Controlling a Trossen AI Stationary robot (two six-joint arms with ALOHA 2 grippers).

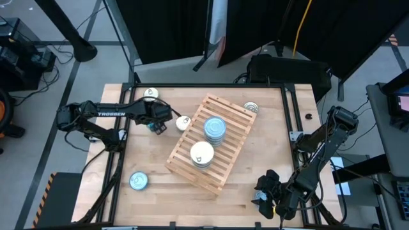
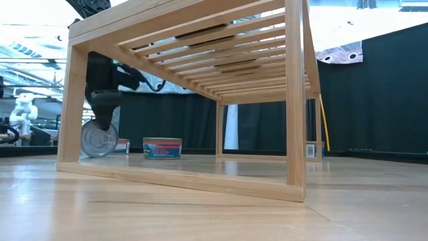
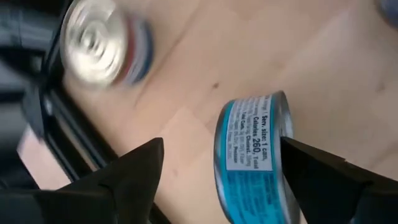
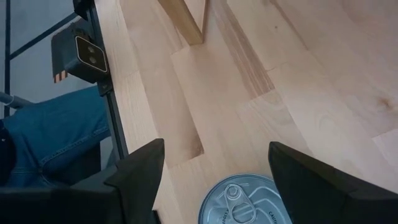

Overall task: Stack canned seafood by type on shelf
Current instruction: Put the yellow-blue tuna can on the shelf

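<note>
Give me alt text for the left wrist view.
The left gripper holds its jaws open around a blue-labelled tin standing on edge on the wooden tabletop. A second tin, silver-topped and blurred, lies farther off near the table's black frame.

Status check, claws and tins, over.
Left claw open astride a tin on edge. Right claw open, waiting at table edge. Two stacks on shelf. Nothing blocking.

My left arm reaches in from the left edge across the table's far left part, wrist bent down, left gripper (image 1: 155,124) down low with both fingers (image 3: 134,171) spread wide apart. My right arm is folded back at the near right corner, and the right gripper (image 1: 265,195) hangs there with fingers parted too.
</note>
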